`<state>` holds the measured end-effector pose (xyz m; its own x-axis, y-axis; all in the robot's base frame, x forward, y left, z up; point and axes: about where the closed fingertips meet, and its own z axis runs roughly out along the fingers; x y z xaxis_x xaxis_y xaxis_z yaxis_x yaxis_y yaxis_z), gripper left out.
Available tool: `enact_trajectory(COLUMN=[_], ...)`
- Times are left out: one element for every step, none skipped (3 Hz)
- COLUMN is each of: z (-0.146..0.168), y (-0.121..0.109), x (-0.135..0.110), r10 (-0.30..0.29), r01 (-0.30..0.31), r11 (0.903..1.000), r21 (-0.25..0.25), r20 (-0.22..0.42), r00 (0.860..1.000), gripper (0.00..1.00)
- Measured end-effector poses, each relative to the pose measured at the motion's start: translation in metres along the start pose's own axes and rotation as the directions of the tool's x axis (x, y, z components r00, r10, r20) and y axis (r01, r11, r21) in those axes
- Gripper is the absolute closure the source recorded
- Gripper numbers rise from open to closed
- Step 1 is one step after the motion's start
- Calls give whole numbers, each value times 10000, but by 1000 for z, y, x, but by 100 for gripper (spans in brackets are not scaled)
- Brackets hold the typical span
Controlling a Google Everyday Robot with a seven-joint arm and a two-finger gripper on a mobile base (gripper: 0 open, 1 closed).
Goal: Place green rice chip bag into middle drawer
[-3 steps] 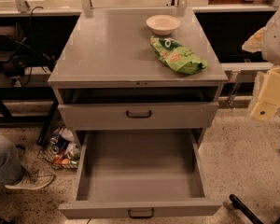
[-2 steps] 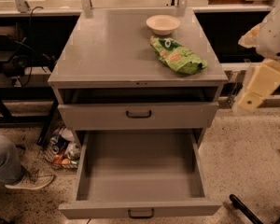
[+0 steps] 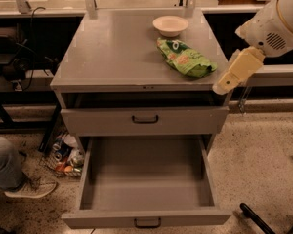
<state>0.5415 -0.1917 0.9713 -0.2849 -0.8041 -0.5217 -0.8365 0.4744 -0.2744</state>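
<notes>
The green rice chip bag [image 3: 185,57] lies crinkled on the right side of the grey cabinet top [image 3: 112,52], just in front of a cream bowl [image 3: 170,25]. The middle drawer [image 3: 146,179] is pulled fully out below, its grey floor bare. The handled drawer front above it [image 3: 145,119] is closed. My gripper [image 3: 224,84] hangs off the cabinet's right front corner, cream-coloured and pointing down-left. It is a short way right of the bag, well above the cabinet top, and does not touch the bag.
A person's shoe and leg [image 3: 14,179] are on the floor at the lower left. A wire basket of cans [image 3: 66,155] stands beside the cabinet. A dark bar [image 3: 263,218] lies on the floor at the lower right. Shelving and cables stand behind.
My arm has swung left from the right edge of the view, bringing the gripper close to the cabinet's right front corner. The bag, bowl and drawers have not moved.
</notes>
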Motion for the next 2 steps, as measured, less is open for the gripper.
enact_trajectory(z=[1,6], y=[3,4], x=[0,-1], r10=[8,169], r01=[-8,-169], r11=[10000,9999], r21=[-49,21], r20=[12,307], r00=[10000,9994], gripper=[0,0])
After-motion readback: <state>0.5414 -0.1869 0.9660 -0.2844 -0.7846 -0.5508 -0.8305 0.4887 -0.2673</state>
